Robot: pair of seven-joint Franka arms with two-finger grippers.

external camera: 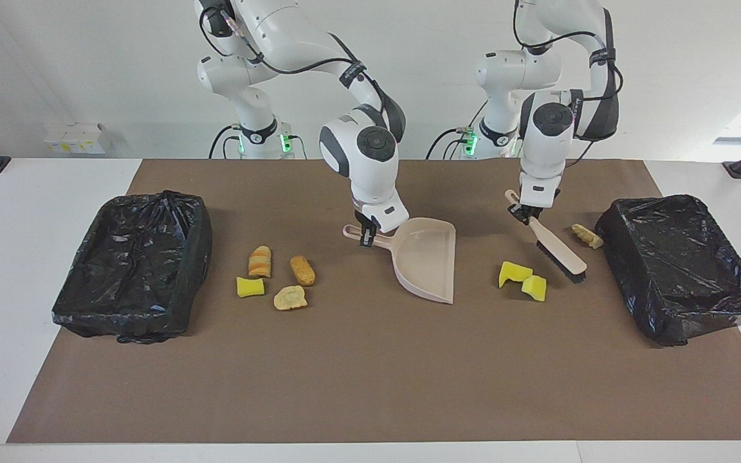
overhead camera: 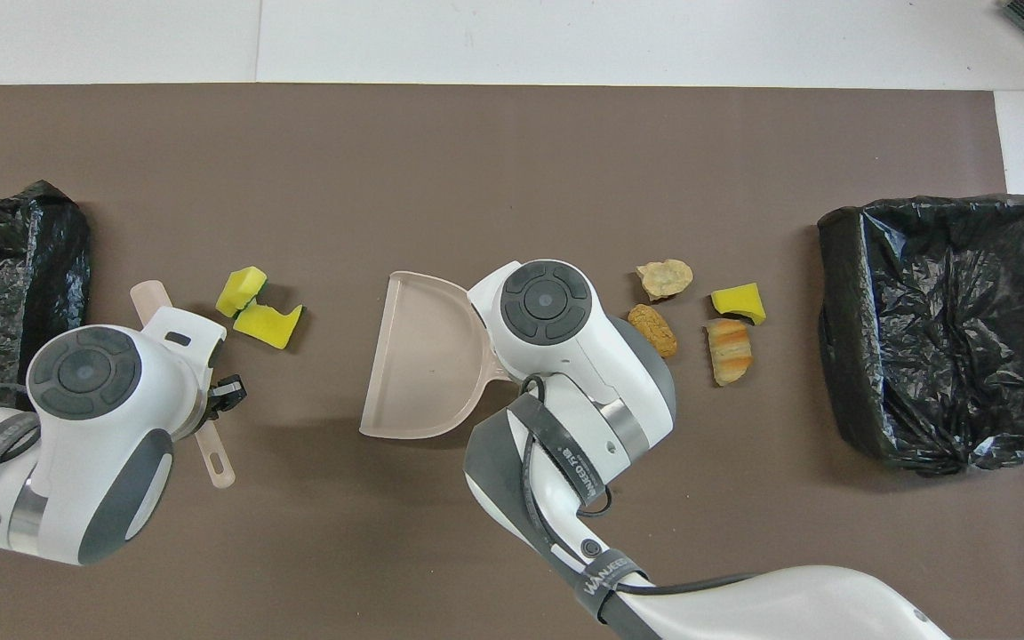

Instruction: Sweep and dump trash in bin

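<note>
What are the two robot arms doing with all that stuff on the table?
They are cleaning up. The left gripper holds a brush beside two yellow sponge pieces. The right gripper holds the handle of a dustpan resting on the table. More scraps lie near the bin at the right arm's end, and one scrap lies by the other bin. Nothing is in the dustpan yet.

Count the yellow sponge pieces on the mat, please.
3: two yellow sponge pieces touch between the dustpan and the brush; one lies among the bread chunks.
</note>
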